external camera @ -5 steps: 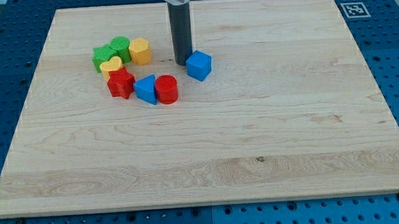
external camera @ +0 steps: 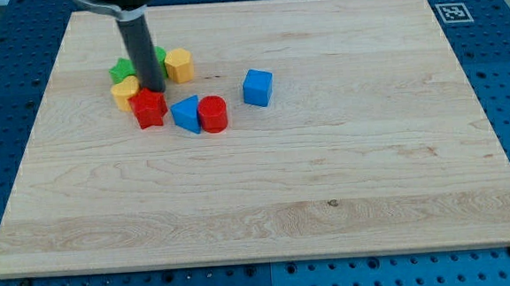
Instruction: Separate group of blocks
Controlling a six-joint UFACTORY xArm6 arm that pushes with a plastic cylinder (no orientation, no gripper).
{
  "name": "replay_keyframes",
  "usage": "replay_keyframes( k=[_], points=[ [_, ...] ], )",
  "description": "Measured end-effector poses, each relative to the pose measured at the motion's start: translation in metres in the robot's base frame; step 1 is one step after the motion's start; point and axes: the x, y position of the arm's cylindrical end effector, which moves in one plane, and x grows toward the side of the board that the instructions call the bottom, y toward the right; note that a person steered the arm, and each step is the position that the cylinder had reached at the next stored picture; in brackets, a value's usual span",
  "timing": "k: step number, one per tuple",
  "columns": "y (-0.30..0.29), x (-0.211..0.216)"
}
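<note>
My tip (external camera: 153, 88) stands inside the cluster at the view's upper left, just above the red star block (external camera: 149, 107) and right of the yellow heart block (external camera: 125, 92). A green block (external camera: 121, 70) shows to the rod's left and another green block (external camera: 160, 58) peeks out to its right, partly hidden. A yellow hexagon block (external camera: 178, 65) sits right of that. A blue triangle block (external camera: 186, 113) touches a red cylinder block (external camera: 212, 114) below. A blue cube (external camera: 257, 87) stands apart to the right.
The wooden board (external camera: 267, 195) lies on a blue perforated table. A black-and-white marker tag (external camera: 450, 12) sits just off the board's upper right corner.
My tip moved left from beside the blue cube into the cluster. The yellow heart and a green block shifted a little to the left. The blue cube turned and shifted slightly to the right.
</note>
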Motion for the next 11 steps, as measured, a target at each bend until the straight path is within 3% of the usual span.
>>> replay_keyframes(
  k=[3,9,11],
  points=[
    [-0.013,0.0],
    [-0.007,0.068],
    [0.024,0.069]
  ],
)
